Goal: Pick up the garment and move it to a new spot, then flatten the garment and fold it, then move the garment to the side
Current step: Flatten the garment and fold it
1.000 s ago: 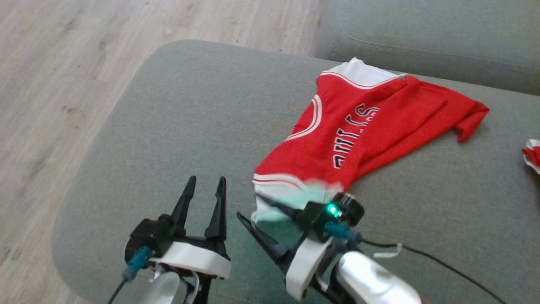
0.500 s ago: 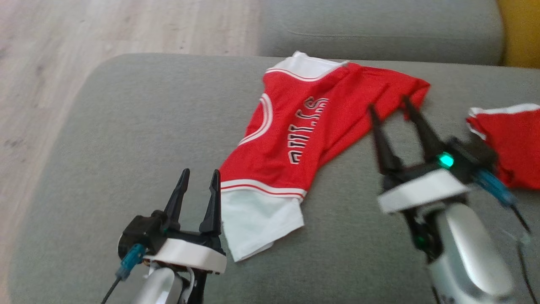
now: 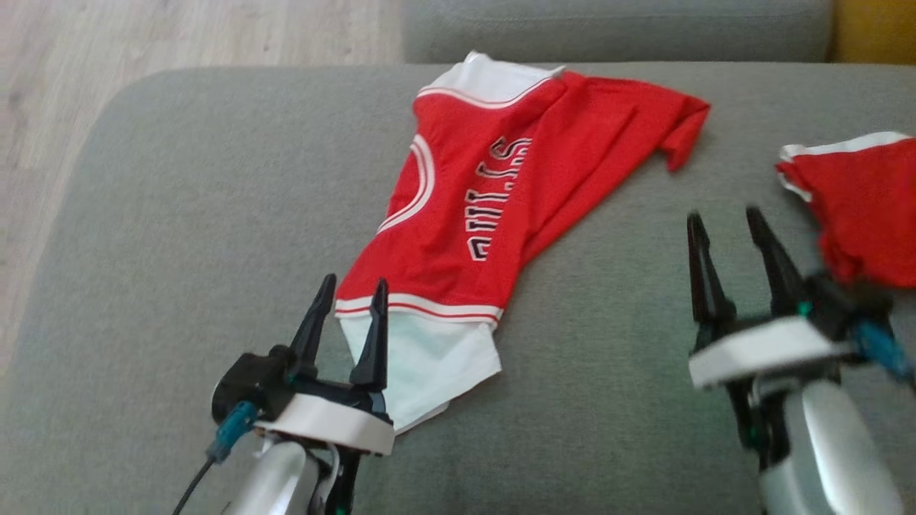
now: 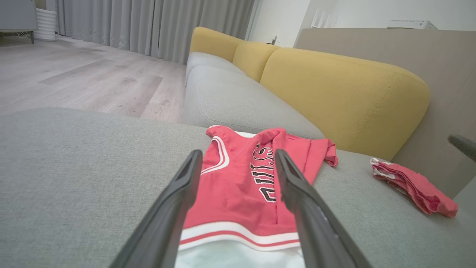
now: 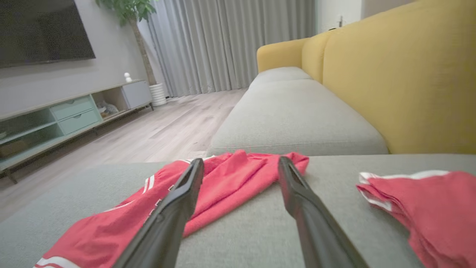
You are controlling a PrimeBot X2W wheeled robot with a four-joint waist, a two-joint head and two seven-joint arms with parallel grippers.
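Both tools stand wide and hold nothing. The left tool [image 3: 356,282] is at the near white hem of the garment [image 3: 486,207], one finger over that corner and the other just off it; whether it touches the cloth cannot be told. The right tool [image 3: 723,214] hangs apart from the garment, off its right side. The garment lies stretched and partly rumpled on the grey cushion [image 3: 215,214]. Left of the garment there is open cushion up to the rounded edge; to its right, past the right tool, lies a second red cloth [image 3: 866,207].

Yellow back cushions [image 4: 346,96] rise behind the grey sofa seat [image 3: 179,214]; pale wooden floor [image 4: 85,82] lies beside it, grey curtains [image 5: 230,44] hang well beyond it, and on it rests what may be a folded red cloth [image 3: 859,207].
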